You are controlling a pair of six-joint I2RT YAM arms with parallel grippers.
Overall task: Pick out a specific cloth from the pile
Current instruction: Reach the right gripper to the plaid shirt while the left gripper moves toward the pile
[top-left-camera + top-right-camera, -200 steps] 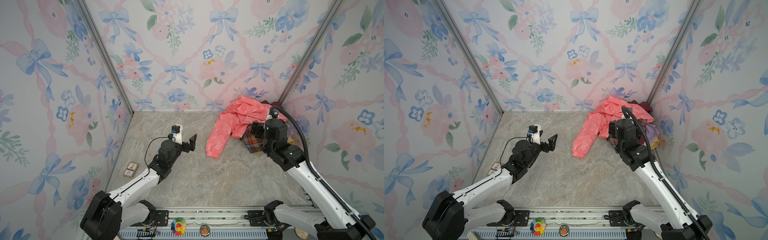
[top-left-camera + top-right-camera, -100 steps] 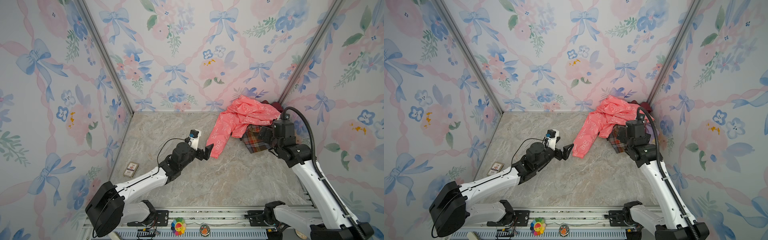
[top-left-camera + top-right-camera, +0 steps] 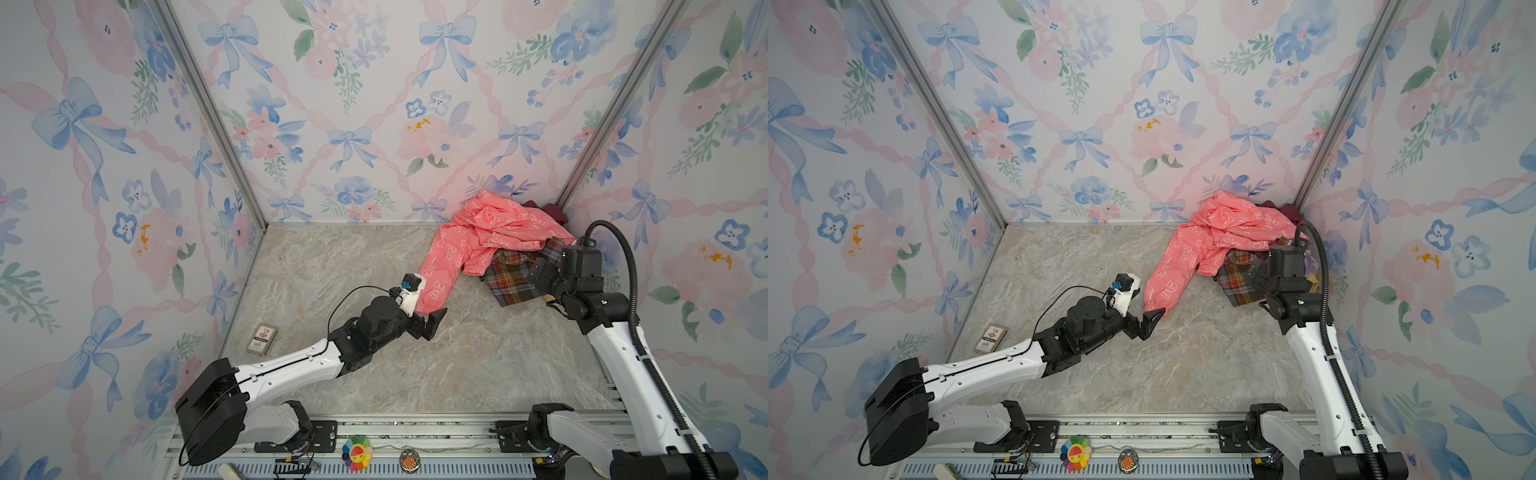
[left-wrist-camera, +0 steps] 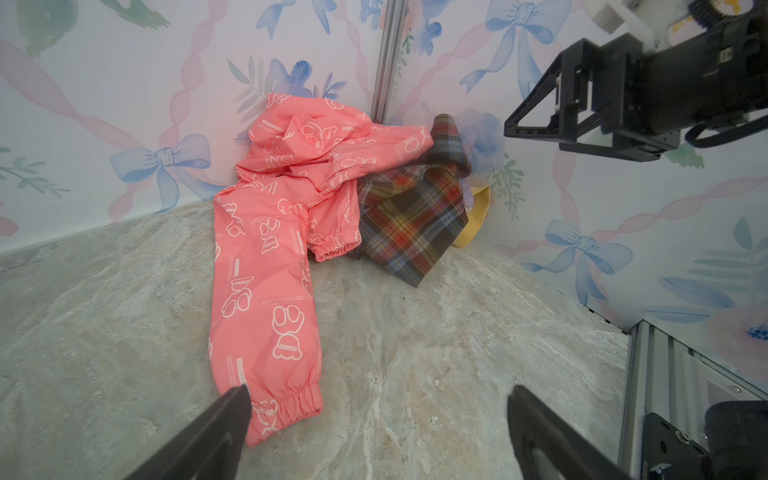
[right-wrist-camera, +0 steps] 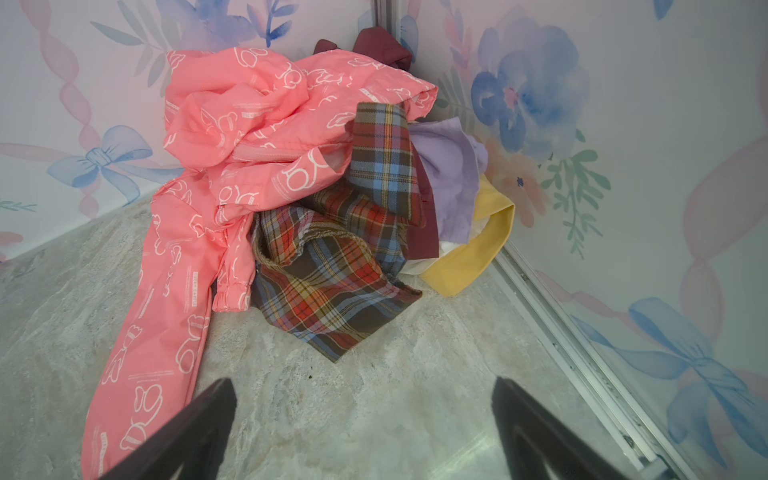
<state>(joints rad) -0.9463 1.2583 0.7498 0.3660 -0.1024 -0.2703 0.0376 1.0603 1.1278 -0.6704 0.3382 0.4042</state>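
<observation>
Right gripper (image 3: 537, 274) wide open, empty, just beside plaid cloth (image 3: 509, 280) at pile (image 3: 515, 224) front, both top views.
Right wrist: cloth (image 5: 332, 291) dead ahead, corner toward jaws.
Left wrist: left gripper (image 4: 378, 392) open, empty; cloth (image 4: 411, 220) farther, beyond pink jacket sleeve (image 4: 262, 299).

The white lettering printed on the pink jacket (image 5: 174, 266) and the label on the small box (image 3: 261, 339) are too small to read.

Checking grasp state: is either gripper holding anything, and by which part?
Nothing is held. The left gripper is open at the sleeve cuff of the coral-pink printed jacket; the right gripper is open, short of the plaid woven cloth.
</observation>
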